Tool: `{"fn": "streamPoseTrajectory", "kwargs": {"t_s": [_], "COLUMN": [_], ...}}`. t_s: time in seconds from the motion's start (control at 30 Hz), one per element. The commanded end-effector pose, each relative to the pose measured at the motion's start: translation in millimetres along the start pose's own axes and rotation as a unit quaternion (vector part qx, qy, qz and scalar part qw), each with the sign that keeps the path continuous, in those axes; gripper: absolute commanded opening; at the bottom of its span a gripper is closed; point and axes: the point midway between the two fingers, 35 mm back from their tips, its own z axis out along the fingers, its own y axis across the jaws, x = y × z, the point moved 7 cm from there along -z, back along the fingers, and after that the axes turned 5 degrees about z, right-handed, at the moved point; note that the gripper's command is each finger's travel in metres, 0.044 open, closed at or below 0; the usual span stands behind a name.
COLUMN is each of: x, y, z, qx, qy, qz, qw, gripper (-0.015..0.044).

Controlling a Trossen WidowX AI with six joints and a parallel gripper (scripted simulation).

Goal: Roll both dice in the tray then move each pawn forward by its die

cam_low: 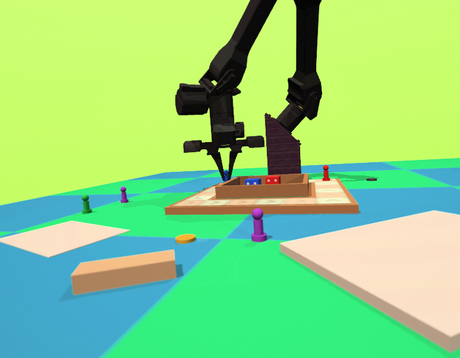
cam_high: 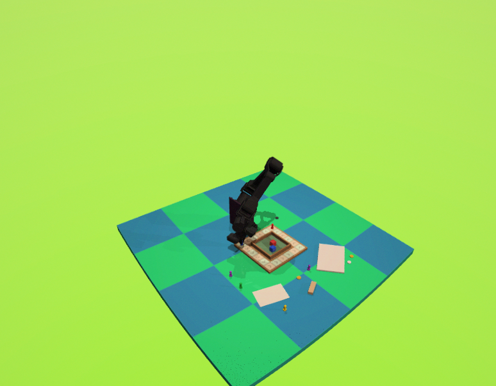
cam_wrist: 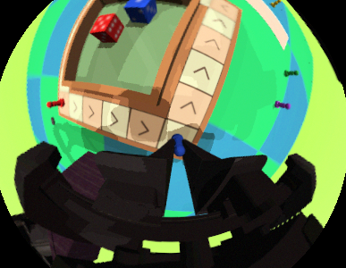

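The blue pawn [cam_low: 226,174] [cam_wrist: 178,147] stands upright on the board's near corner square in the wrist view. My gripper [cam_low: 227,179] [cam_wrist: 178,143] is shut on it, a fingertip on each side; in the top view the arm partly hides them. The red pawn [cam_high: 272,226] [cam_low: 325,173] [cam_wrist: 55,103] stands on another corner square. The red die [cam_high: 272,242] [cam_low: 272,179] [cam_wrist: 106,29] and blue die [cam_high: 272,249] [cam_low: 252,181] [cam_wrist: 141,11] lie apart inside the tray [cam_low: 261,191], on its green floor. Arrow squares ring the tray on the board [cam_low: 261,210].
Two purple pawns [cam_high: 230,274] [cam_high: 309,267], a green pawn [cam_high: 240,285] and a yellow pawn [cam_high: 284,308] stand off the board. Two pale slabs [cam_high: 270,295] [cam_high: 330,258], a wooden block [cam_high: 311,287] and small discs lie around. A dark panel [cam_low: 283,150] stands behind the board.
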Motion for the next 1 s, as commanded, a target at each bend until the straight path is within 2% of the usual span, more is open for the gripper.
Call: {"fn": "streamPoseTrajectory", "kwargs": {"t_s": [0.0,0.13,0.67,0.87,0.97], "x": [0,-2,-8,-8,-15], "y": [0,-2,-2,-1,-4], "z": [0,-9,-123,-127,-114], "qx": [0.000,0.001,0.002,0.002,0.003], "qy": [-0.001,-0.001,0.000,0.000,-0.001], "qz": [0.001,0.002,0.002,0.002,0.002], "qw": [1.000,1.000,1.000,1.000,1.000], "gripper": [0.0000,0.0000,0.0000,0.0000,0.0000]}}
